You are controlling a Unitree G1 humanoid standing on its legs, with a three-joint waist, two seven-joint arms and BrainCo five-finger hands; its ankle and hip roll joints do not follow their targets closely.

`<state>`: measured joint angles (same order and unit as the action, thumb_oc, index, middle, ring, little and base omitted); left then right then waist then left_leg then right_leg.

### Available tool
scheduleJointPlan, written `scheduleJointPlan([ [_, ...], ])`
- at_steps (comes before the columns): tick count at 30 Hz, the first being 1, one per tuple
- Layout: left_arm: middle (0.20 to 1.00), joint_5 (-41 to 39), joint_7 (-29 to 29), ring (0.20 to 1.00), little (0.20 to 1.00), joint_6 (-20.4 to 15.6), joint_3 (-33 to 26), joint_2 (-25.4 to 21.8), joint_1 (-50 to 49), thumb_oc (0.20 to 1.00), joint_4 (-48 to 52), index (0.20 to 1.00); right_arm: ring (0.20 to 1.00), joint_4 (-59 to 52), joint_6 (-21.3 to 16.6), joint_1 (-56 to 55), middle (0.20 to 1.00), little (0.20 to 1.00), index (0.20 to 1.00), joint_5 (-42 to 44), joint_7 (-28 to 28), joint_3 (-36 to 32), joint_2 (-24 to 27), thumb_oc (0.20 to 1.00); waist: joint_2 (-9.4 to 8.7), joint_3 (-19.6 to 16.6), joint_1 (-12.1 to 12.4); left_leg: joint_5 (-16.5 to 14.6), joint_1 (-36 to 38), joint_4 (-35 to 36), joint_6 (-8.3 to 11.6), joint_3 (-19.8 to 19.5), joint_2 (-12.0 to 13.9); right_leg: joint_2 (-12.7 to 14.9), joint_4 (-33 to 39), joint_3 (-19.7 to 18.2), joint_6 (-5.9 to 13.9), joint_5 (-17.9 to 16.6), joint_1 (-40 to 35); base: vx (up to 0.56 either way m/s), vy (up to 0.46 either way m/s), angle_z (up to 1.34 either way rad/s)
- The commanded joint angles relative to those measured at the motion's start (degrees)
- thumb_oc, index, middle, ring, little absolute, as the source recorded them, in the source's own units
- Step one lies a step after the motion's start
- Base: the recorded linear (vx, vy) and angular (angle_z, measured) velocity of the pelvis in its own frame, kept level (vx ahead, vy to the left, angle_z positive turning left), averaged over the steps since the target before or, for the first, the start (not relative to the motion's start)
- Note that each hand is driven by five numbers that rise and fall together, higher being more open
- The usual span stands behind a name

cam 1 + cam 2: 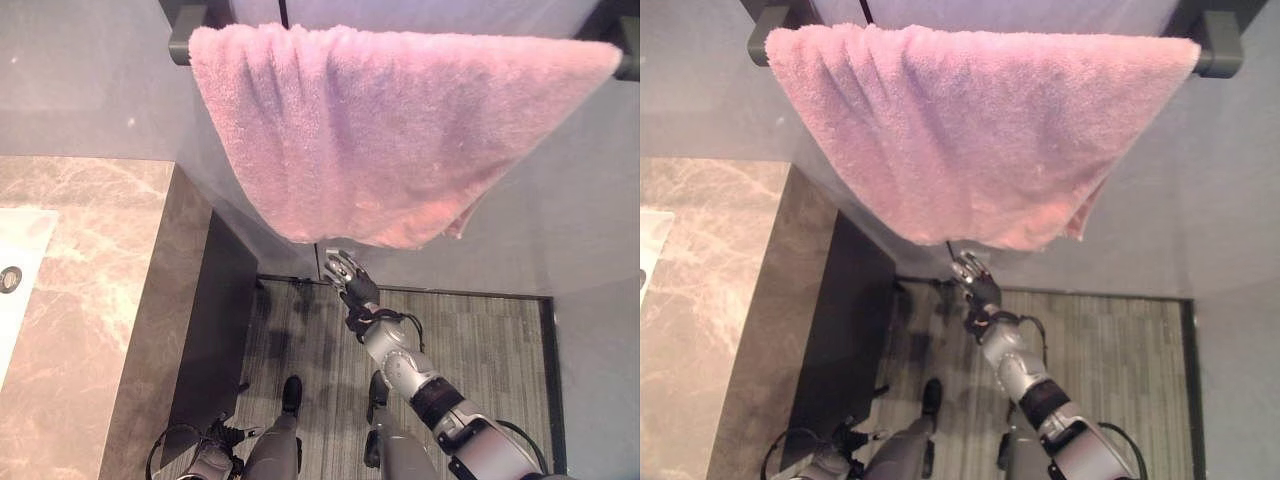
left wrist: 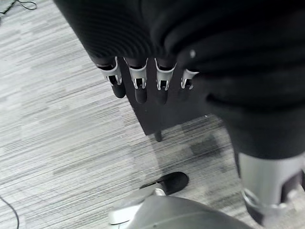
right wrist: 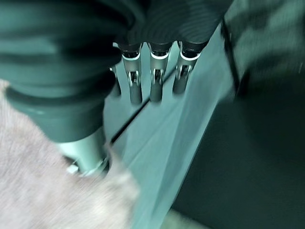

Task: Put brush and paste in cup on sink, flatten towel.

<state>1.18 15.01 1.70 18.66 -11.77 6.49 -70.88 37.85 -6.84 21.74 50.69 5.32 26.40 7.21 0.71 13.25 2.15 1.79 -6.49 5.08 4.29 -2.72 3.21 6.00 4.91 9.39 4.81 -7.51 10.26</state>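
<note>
A pink towel [image 1: 390, 130] hangs over a dark rail [image 1: 180, 45] on the grey wall, bunched so that its lower edge slants down to a point near the middle. My right hand [image 1: 347, 275] is raised just under that lowest edge. In the right wrist view its fingers [image 3: 153, 76] are straight and the thumb lies against the towel's [image 3: 38, 191] edge, without gripping it. My left hand [image 2: 138, 81] hangs low beside the dark cabinet with straight fingers pointing at the floor and holds nothing.
A brown marble counter [image 1: 90, 300] runs along the left, with a white basin [image 1: 22, 240] and its drain [image 1: 10, 278] at the edge. The cabinet's dark side [image 1: 215, 320] drops to a grey striped floor [image 1: 480, 340].
</note>
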Motion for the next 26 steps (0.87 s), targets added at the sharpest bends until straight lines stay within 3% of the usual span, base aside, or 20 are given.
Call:
scheduleJointPlan([
  [1, 1.000, 2.77, -1.99, 1.000, 1.000, 0.54, 0.61, -0.72, -1.51, 1.000, -5.18, 1.000, 1.000, 3.79, 2.42, -4.80, 1.000, 1.000, 1.000, -7.65, -2.08, -1.69, 1.49, 1.000, -1.13, -5.32, -0.84, 0.84, -0.88, -0.08, -1.43, 1.44, -1.51, 3.46, -2.08, -4.07, 3.10, 3.45, -2.01, 0.05, 0.014, -0.13],
  [3, 1.000, 3.49, -3.67, 1.000, 1.000, 0.14, 0.12, -0.63, -2.28, 1.000, -5.27, 1.000, 1.000, 8.34, 4.22, -9.04, 1.000, 1.000, 1.000, -15.42, -3.64, -3.95, 4.40, 1.000, -1.05, -7.06, -1.69, 0.44, 0.71, -0.08, -1.47, 1.91, -1.59, 3.35, -1.17, -3.93, 3.21, 3.57, -4.07, 0.04, 0.013, -0.09],
  [6, 1.000, 3.67, -4.20, 1.000, 1.000, 0.04, -0.06, -0.63, -2.72, 1.000, -5.22, 1.000, 1.000, 9.72, 4.35, -10.55, 1.000, 1.000, 1.000, -19.37, -3.53, -4.50, 5.50, 1.000, -1.01, -7.69, -1.96, 0.27, 1.21, -0.08, -1.51, 2.01, -1.60, 3.26, -0.84, -3.93, 3.25, 3.53, -4.56, 0.01, 0.002, -0.07],
  [9, 1.000, 4.67, -5.66, 1.000, 1.000, 0.03, -1.09, -0.92, -2.87, 1.000, -6.23, 1.000, 1.000, 15.29, 4.95, -13.40, 1.000, 1.000, 1.000, -30.45, -3.15, -6.63, 8.28, 1.000, -1.07, -9.27, -2.73, 0.47, 1.84, -0.08, -1.39, 2.37, -1.44, 2.93, -0.47, -4.06, 3.36, 3.44, -5.12, -0.02, -0.021, -0.16],
  [13, 1.000, 6.17, -6.57, 1.000, 1.000, 0.04, -3.00, -2.22, -2.96, 1.000, -7.83, 1.000, 1.000, 16.25, 5.15, -18.46, 1.000, 1.000, 1.000, -37.55, -3.25, -9.59, 11.12, 1.000, -1.45, -10.91, -4.07, 0.41, 3.20, -0.08, -0.96, 2.96, -0.83, 2.40, -1.01, -4.29, 3.12, 4.17, -6.29, 0.00, -0.052, -0.02],
  [18, 1.000, 4.68, -7.38, 1.000, 1.000, -0.85, -5.42, -2.81, -4.01, 1.000, -7.28, 1.000, 1.000, 19.00, 5.20, -24.43, 1.000, 1.000, 1.000, -37.33, -2.27, -16.06, 11.21, 1.000, -1.46, -12.66, -5.66, 0.02, 5.58, -0.08, -0.98, 3.58, -0.44, 1.82, -1.06, -4.80, 2.94, 4.54, -8.47, 0.01, -0.048, -0.06],
  [26, 1.000, 0.06, -5.88, 1.000, 1.000, -2.97, -7.98, -2.67, -7.20, 1.000, -1.94, 1.000, 1.000, 22.85, 4.92, -25.05, 1.000, 1.000, 1.000, -37.58, -1.06, -17.99, 10.85, 1.000, -1.07, -13.01, -4.93, 0.21, 7.67, -0.08, -1.25, 4.42, -0.14, 1.06, -0.45, -6.08, 2.70, 4.35, -9.63, -0.02, -0.038, -0.13],
])
